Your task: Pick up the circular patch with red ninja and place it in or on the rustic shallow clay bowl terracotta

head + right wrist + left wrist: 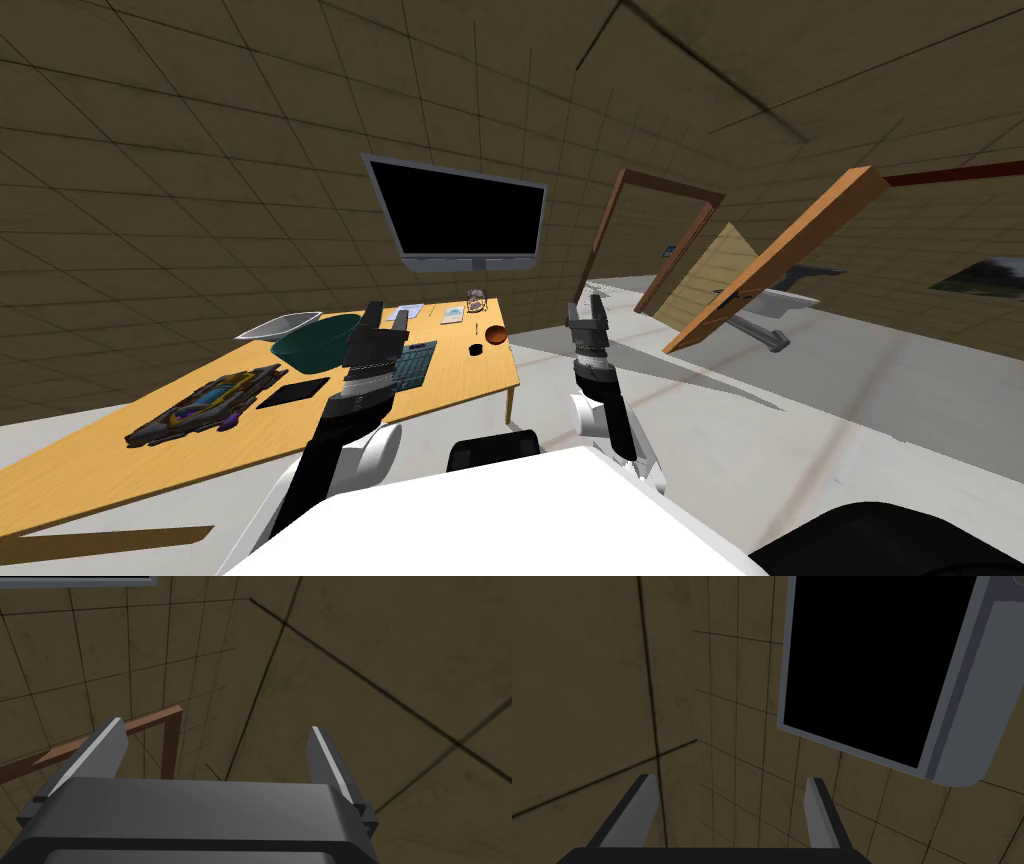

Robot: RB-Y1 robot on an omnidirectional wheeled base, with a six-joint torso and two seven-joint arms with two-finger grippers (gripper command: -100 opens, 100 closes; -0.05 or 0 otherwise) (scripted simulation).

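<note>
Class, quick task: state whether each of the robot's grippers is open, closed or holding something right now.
Left gripper: open, holding nothing.
Right gripper: open, holding nothing.

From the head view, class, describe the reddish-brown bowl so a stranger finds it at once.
Start at the orange table below the wall screen. Near its right edge, beside a small jar, sits the bowl: reddish-brown, smaller than the green bowl.

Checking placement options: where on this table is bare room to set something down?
Bare: the table's left end past the colourful pile, and the corner between dark slab and small dark disc. Crowded: wall side, around green bowl and grey tray.
</note>
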